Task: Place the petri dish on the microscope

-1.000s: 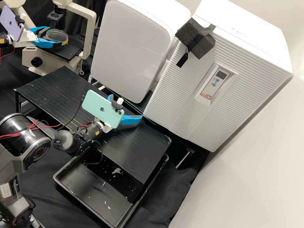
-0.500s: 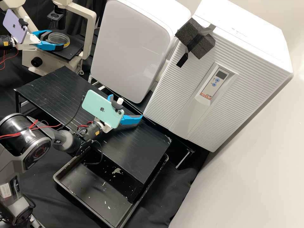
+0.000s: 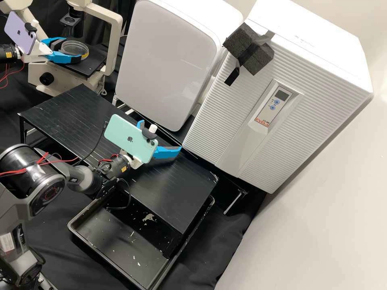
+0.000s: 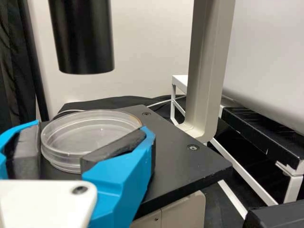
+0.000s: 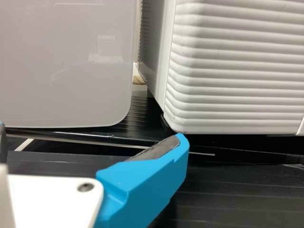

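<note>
- The petri dish (image 4: 95, 135) sits right between the fingers of the left tool (image 4: 92, 128), one finger along its near side and one along its far side, over the microscope stage (image 4: 180, 159) at the far left.
- The left tool looks closed on the dish wall, its spread set by the dish's width. Whether the dish's base fully bears on the stage I can't tell.
- The dish is round, so no long axis matters; what counts is that the left tool comes in from the left, and its clear way back out is leftward.
- Left is plainly the nearer arm. The right tool (image 3: 161, 136) holds nothing, fingers wide apart above the black surface (image 3: 60, 108), well apart from the dish.
- Edges: bare stage runs to the right and near of the dish, out to the corner. The microscope's pale upright (image 4: 209, 71) stands to the right, and a black cylinder (image 4: 83, 38) hangs above stage height with a gap over the dish.
- Placing seems nearly done. Next, I'd settle the dish flat, part both fingers evenly, then back off level; an uneven release could drag or tip it.
</note>
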`<action>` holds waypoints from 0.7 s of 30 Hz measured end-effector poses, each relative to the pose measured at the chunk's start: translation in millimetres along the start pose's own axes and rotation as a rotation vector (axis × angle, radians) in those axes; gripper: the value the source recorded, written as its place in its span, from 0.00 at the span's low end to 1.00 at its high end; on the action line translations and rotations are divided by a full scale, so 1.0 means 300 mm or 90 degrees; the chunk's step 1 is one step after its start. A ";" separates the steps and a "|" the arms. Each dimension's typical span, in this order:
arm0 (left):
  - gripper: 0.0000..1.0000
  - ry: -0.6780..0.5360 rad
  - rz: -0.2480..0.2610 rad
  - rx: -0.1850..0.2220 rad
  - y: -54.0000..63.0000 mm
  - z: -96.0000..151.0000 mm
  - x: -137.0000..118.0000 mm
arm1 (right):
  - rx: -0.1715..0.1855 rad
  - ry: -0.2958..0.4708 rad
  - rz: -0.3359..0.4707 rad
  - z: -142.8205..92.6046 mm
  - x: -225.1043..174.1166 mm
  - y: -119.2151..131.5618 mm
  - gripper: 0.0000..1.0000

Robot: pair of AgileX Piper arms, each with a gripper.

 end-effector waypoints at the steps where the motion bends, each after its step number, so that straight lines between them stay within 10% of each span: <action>1: 1.00 0.000 0.000 0.000 0.000 0.000 0.000 | 0.000 0.000 0.000 0.000 0.000 0.000 1.00; 21: 1.00 0.004 -0.010 -0.017 -0.012 0.002 -0.035 | 0.000 0.000 0.000 0.000 0.000 0.000 1.00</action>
